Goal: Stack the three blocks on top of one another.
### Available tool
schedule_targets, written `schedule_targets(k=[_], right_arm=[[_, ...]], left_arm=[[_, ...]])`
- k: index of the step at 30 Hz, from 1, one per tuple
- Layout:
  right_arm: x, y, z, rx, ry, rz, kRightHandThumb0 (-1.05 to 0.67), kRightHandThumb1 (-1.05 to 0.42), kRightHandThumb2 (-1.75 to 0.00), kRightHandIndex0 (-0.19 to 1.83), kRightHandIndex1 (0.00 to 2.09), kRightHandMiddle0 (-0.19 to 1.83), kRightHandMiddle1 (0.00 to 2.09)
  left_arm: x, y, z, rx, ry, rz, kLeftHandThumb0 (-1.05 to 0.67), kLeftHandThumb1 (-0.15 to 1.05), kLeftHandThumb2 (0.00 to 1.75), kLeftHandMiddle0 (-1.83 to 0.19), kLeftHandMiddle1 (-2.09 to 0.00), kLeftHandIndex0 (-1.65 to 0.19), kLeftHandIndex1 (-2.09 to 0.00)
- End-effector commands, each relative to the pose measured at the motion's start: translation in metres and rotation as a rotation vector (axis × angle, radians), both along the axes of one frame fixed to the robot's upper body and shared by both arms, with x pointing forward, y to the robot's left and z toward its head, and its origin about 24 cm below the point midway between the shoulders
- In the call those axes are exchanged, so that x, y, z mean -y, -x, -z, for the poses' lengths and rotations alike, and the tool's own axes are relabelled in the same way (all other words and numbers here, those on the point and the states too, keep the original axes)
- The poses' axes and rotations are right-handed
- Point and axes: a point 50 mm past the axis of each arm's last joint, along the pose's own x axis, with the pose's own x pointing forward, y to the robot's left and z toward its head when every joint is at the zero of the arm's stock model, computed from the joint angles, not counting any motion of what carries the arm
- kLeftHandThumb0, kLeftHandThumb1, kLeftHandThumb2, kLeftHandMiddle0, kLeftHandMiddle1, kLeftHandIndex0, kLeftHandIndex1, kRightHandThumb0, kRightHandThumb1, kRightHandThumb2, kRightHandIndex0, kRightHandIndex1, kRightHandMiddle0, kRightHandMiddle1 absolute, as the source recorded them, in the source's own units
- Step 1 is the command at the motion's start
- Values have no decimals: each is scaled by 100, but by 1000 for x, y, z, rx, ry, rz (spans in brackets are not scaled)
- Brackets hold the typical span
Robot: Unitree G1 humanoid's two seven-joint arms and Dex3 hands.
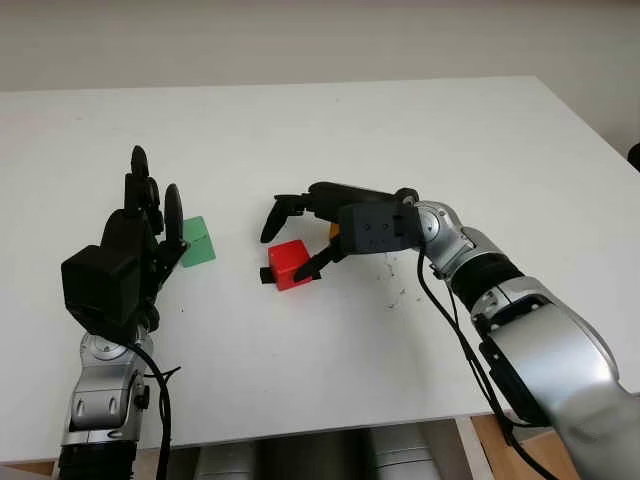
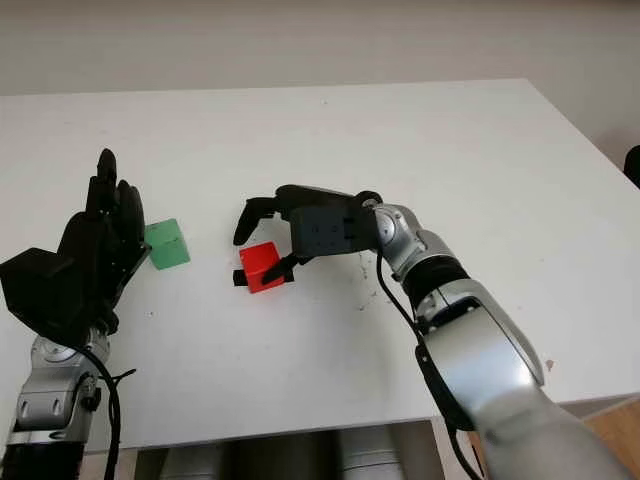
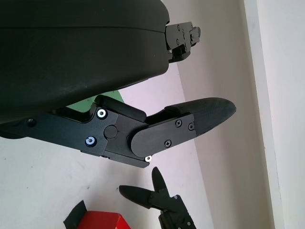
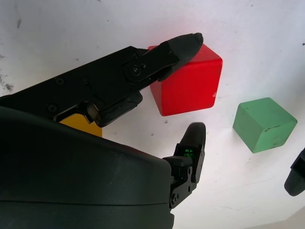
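Spreading across most of the head views, a white table [image 1: 330, 130] is backed by a pale wall [image 1: 300, 40]. Faint dark scuffs [image 1: 392, 285] are seen near the right hand [image 1: 300, 235], which is held open around the red block [image 1: 291, 264], one finger touching it. A yellow block [image 1: 337, 233] is tucked under the palm. The green block [image 1: 197, 241] lies just beside the open left hand [image 1: 140, 235].
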Motion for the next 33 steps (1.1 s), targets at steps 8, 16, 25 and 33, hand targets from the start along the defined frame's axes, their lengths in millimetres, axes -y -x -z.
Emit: schedule_targets(k=[8,16,25,33], right_arm=[[5,-4,-34,144,4,-52,-83,-92,-5,-13,3,0,32],[30,-11,-110,270,-216,-1,-82,-88,-4,-13,5,11,26],[66,-14,-128,348,-98,113,-81,-82,-4,-19,0,-1,18],[76,-18,-109,393,208,146,-81,-85,-6,-19,0,-12,10]], left_arm=[[1,0,-2,8,-4,2,-74,105,71,14,-6,15,-6],[1,-1,-2,9,-3,9,-73,105,72,14,-5,16,-5],[1,0,-2,8,-1,10,-74,105,71,14,-5,16,-6],[-1,-1,-1,6,-3,14,-73,105,71,14,-5,16,-5]])
